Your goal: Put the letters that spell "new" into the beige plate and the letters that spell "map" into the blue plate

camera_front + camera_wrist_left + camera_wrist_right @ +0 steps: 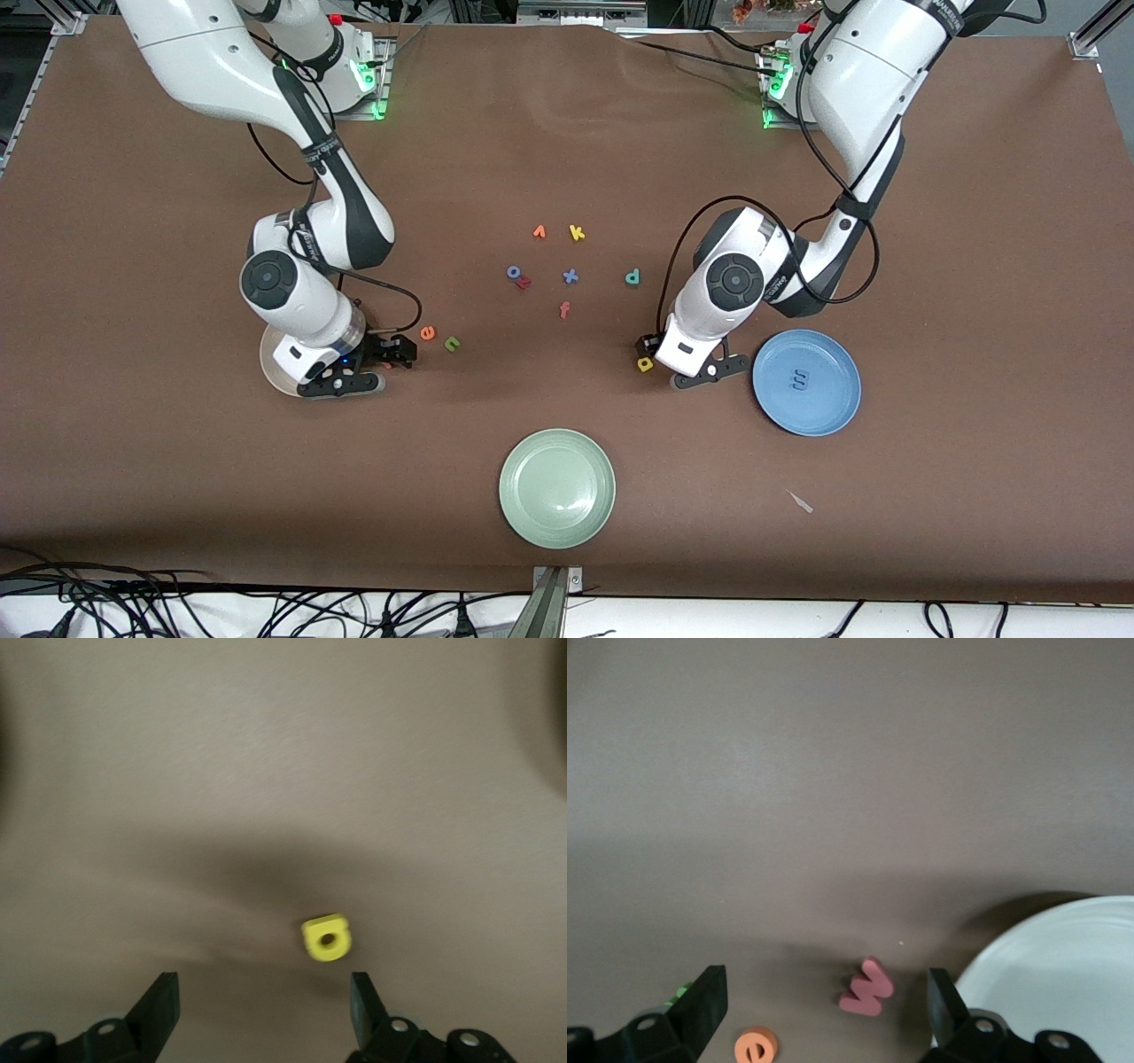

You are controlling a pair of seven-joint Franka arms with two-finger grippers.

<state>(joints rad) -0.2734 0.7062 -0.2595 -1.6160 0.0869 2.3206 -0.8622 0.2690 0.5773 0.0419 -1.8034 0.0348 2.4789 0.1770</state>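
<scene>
Low over the table, my left gripper [651, 353] [261, 1005] is open, and the yellow a [645, 363] [327, 937] lies just ahead of its fingertips. The blue plate [833, 408] beside it holds the blue m [802, 379]. The teal p [633, 277] lies farther from the camera. My right gripper [397, 353] [824, 1005] is open beside the beige plate [268, 365] [1072, 974], with the pink w [866, 989] flat on the table between its fingers. The orange e [428, 333] [755, 1047] and green n [452, 344] lie close by.
A pale green plate [556, 523] sits near the front edge. In the middle of the table lie an orange v-like letter [539, 232], a yellow k [577, 233], a blue o [513, 272], a blue x [570, 276] and a salmon f [564, 309].
</scene>
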